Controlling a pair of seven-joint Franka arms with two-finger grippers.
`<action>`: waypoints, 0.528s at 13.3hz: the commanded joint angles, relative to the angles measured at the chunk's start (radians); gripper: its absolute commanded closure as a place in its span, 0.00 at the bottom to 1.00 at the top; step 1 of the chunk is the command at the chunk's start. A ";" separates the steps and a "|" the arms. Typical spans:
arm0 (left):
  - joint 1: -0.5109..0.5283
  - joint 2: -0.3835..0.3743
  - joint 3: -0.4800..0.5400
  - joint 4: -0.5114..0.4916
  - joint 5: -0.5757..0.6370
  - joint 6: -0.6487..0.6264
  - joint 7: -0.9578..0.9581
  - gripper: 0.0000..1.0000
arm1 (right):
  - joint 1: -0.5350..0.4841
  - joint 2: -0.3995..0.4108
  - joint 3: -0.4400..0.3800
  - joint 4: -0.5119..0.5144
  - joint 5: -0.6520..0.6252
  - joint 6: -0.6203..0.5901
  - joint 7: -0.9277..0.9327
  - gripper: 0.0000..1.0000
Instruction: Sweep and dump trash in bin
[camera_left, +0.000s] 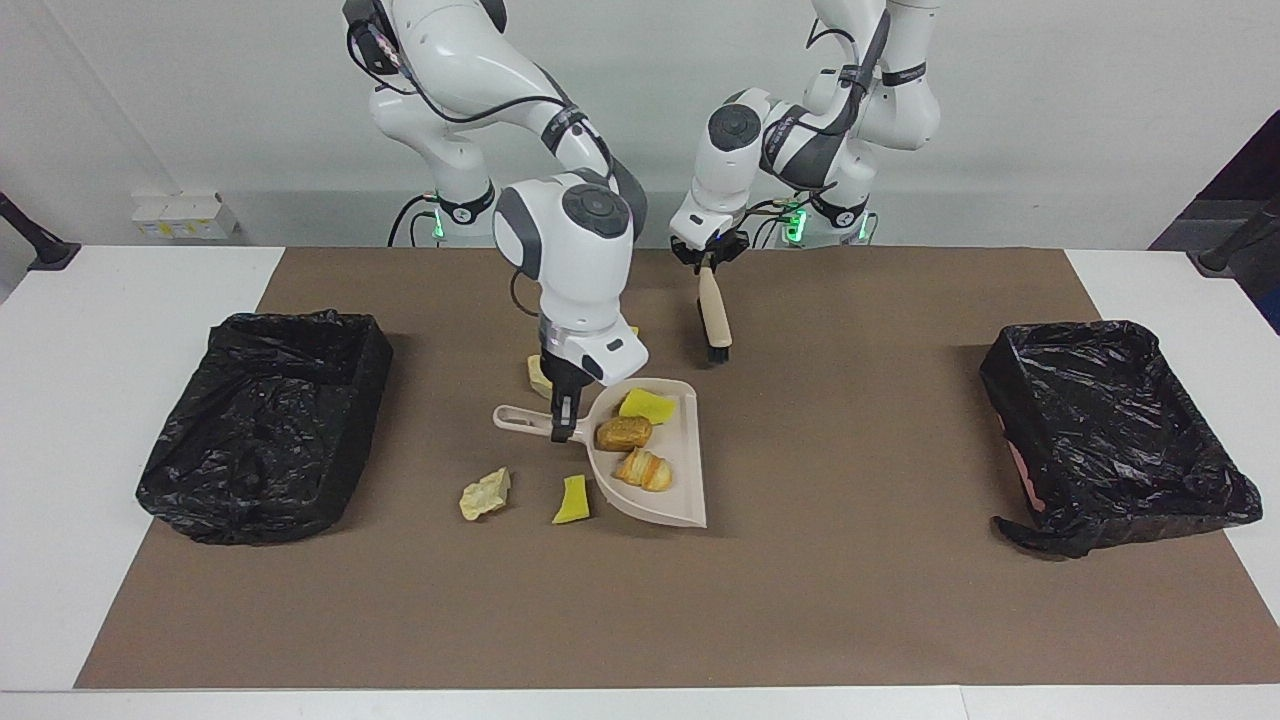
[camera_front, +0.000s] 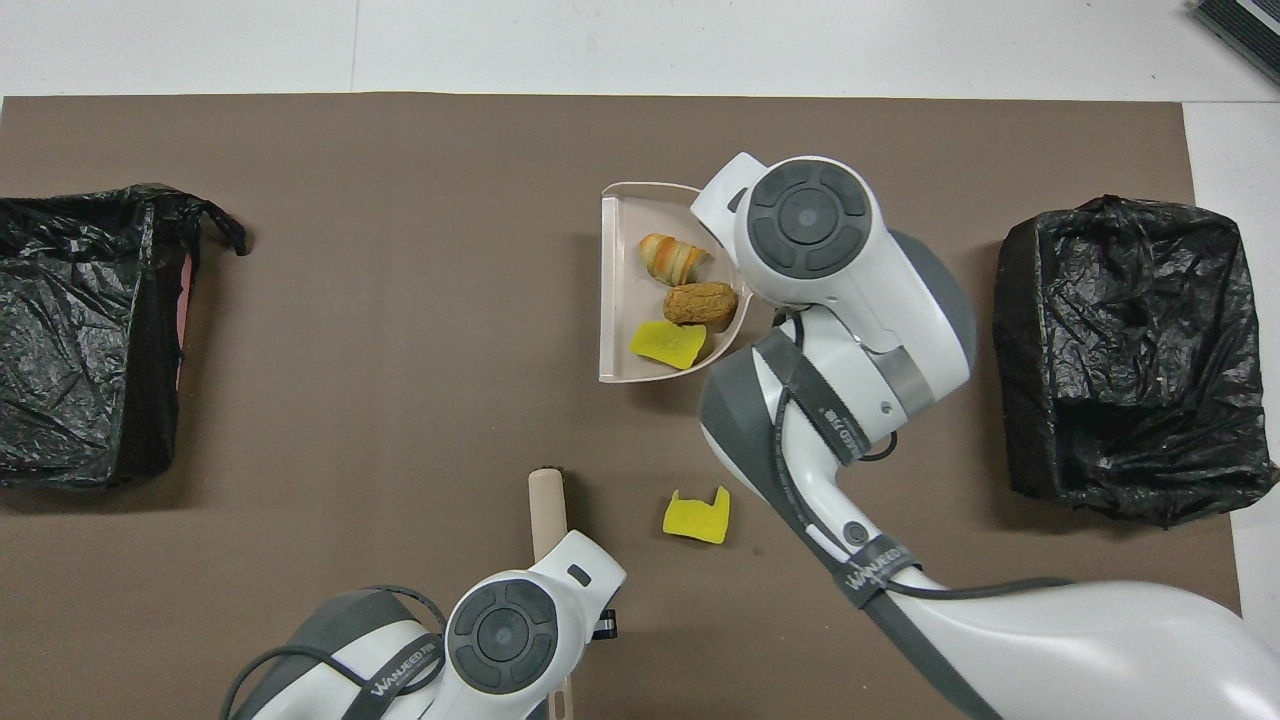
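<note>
Bright, even light; soft shadows

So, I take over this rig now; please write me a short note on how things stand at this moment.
Right gripper: holds the dustpan well above the mat by its handle, shut on it.
Left gripper: holds the brush by its handle, bristles down, nearer to the robots than the dustpan.
In the dustpan: three scraps, one yellow sponge piece, one brown lump, one croissant-like lump.
On the mat: a pale chunk, a yellow piece, another pale piece partly hidden by the right arm. A notched yellow piece lies near the brush.
Both black-lined bins: contents cannot be seen.
Left: sweep the rest, dump.
</note>
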 joint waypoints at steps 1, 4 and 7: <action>-0.016 -0.012 0.017 -0.025 -0.020 0.025 0.013 1.00 | -0.074 -0.115 0.010 -0.076 0.000 -0.011 -0.034 1.00; -0.004 -0.001 0.018 -0.034 -0.020 0.067 0.031 1.00 | -0.157 -0.178 0.012 -0.073 0.032 -0.035 -0.096 1.00; 0.012 0.004 0.020 -0.048 -0.020 0.105 0.063 1.00 | -0.318 -0.201 0.010 -0.071 0.138 -0.038 -0.284 1.00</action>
